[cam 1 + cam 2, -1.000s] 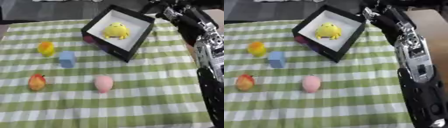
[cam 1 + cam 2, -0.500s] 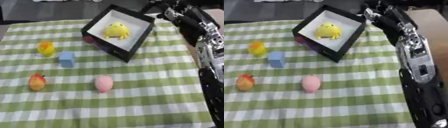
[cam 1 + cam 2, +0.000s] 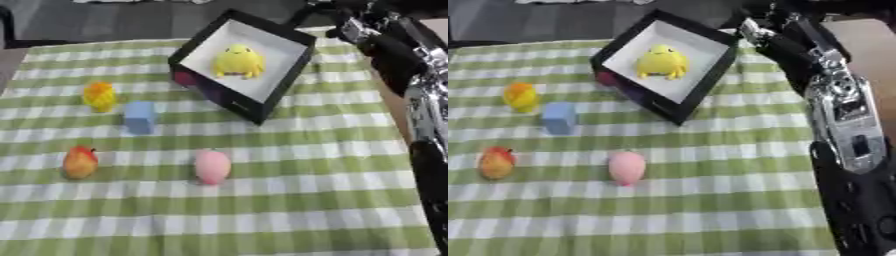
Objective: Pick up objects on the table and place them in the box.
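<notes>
I am looking at what seems a staged test space rather than a home: a counter wearing a green checked cloth [image 3: 289,200], small toys laid out toward nine o'clock, dark bare floor [image 3: 114,20] showing at twelve o'clock.

Just left of the right hand [image 3: 756,26] stands the box [image 3: 292,70] with a toy [image 3: 238,61] inside; four objects lie farther left and nearer, on the cloth [image 3: 306,200].

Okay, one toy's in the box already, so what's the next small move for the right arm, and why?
Probably keep the right arm still beside the box. The yellow toy already sits inside, four things lie on the cloth, and the left hand is coming in.
</notes>
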`<state>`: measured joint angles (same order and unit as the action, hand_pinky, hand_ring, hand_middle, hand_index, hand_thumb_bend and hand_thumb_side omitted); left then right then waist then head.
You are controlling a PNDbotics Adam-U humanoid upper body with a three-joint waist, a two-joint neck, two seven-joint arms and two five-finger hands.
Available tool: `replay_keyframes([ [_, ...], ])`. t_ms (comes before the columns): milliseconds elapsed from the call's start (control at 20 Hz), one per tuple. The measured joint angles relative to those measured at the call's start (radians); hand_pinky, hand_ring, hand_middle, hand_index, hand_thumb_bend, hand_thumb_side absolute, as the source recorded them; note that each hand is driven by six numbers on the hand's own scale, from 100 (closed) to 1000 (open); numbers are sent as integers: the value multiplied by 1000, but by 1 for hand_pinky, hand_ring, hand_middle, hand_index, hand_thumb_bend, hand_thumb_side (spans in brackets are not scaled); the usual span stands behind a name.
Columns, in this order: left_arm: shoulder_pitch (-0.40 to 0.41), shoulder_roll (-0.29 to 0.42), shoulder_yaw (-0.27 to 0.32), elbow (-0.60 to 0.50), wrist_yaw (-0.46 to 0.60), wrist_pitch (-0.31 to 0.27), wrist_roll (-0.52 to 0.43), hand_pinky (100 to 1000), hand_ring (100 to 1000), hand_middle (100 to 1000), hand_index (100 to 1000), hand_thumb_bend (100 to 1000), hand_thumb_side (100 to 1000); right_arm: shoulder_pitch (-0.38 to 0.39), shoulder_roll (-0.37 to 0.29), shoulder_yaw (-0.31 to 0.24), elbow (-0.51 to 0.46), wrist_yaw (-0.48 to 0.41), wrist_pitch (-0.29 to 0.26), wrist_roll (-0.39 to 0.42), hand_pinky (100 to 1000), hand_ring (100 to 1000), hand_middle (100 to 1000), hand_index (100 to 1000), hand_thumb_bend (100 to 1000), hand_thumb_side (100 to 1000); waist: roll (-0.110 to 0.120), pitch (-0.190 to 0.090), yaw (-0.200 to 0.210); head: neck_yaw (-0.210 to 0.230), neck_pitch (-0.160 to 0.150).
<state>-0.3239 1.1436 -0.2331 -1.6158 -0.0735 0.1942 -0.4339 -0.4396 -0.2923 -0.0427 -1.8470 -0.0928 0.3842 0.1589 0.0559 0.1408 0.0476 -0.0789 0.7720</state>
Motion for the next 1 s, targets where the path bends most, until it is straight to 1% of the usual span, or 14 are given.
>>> replay_keyframes([
  [50, -7, 0, -15, 5, -1, 6, -11, 798, 736, 745, 812, 750, 456, 0, 0, 1, 0, 0, 0, 0, 952, 729, 776, 810, 228, 379, 1, 0, -1, 3, 0],
  [100, -16, 0, -31, 9, -2, 12, -22, 796, 730, 738, 804, 776, 465, 0, 0, 1, 0, 0, 0, 1, 952, 729, 776, 810, 228, 380, 1, 0, -3, 6, 0],
  [250, -53, -13, -79, 26, -14, 27, -56, 779, 708, 717, 787, 802, 470, 0, 0, 4, 0, 0, 0, 5, 952, 729, 776, 810, 228, 379, 2, 0, -5, 13, 0],
  [450, -96, -44, -135, 51, -44, 39, -88, 758, 677, 686, 769, 796, 454, 0, 0, 7, 0, 0, 1, 7, 952, 728, 776, 810, 229, 380, 2, 0, -9, 14, 0],
  [600, -124, -62, -158, 62, -55, 43, -90, 755, 668, 679, 788, 781, 449, 0, 0, 7, 0, 0, 2, 11, 952, 728, 775, 810, 230, 380, 2, 0, -9, 14, 0],
  [750, -141, -76, -173, 63, -55, 52, -78, 760, 683, 699, 813, 761, 430, 0, 0, 8, 0, 1, 0, 13, 952, 727, 775, 810, 231, 380, 2, 0, -9, 13, 0],
  [950, -182, -98, -196, 62, -55, 65, -49, 775, 708, 725, 820, 751, 407, 0, 0, 13, 0, 2, -1, 16, 952, 727, 775, 810, 232, 379, 2, 0, -8, 13, 0],
  [1000, -191, -105, -203, 62, -56, 67, -46, 778, 714, 732, 822, 745, 388, 0, 0, 13, 0, 2, -1, 17, 952, 727, 775, 810, 232, 379, 2, 0, -9, 13, 0],
])
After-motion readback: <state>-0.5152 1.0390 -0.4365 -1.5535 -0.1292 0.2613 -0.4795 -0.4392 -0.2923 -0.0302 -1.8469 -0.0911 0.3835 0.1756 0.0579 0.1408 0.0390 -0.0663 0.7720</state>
